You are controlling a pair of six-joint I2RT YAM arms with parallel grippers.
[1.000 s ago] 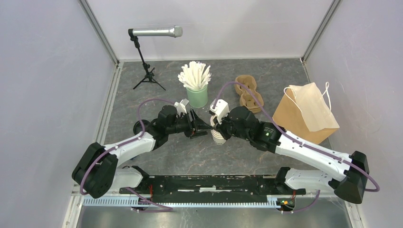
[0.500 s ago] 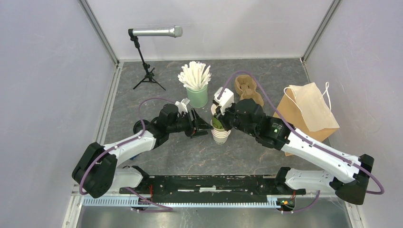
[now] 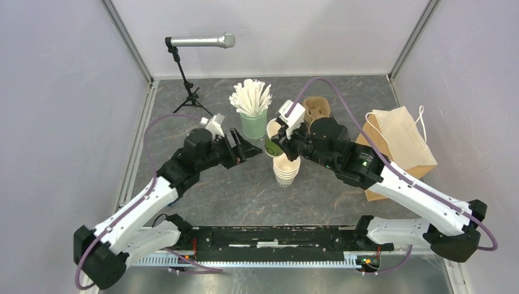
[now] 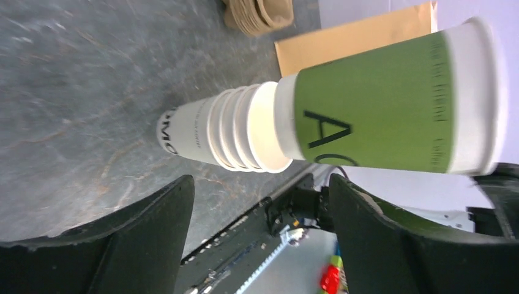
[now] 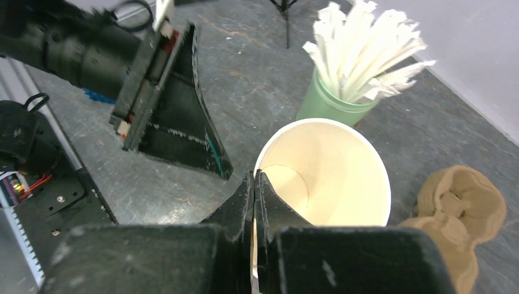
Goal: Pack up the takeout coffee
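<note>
Since the earlier frame the olive-green cup [image 4: 373, 101] has risen out of the stack of cream cups [image 4: 226, 135], and the left gripper [image 4: 260, 184] has backed off to the left. Its jaws are wide and empty. The cup hangs tilted with its base at the stack's top rim, and we cannot tell if it is clear. It has no lid and looks empty inside. The right gripper [image 5: 254, 184] pinches the rim, one finger inside and one outside. We judge the cup light, thin-walled and easily dented, so a gentle mid-body hold seems steadier. The paper bag [image 3: 392, 150] stands well to the right.
</note>
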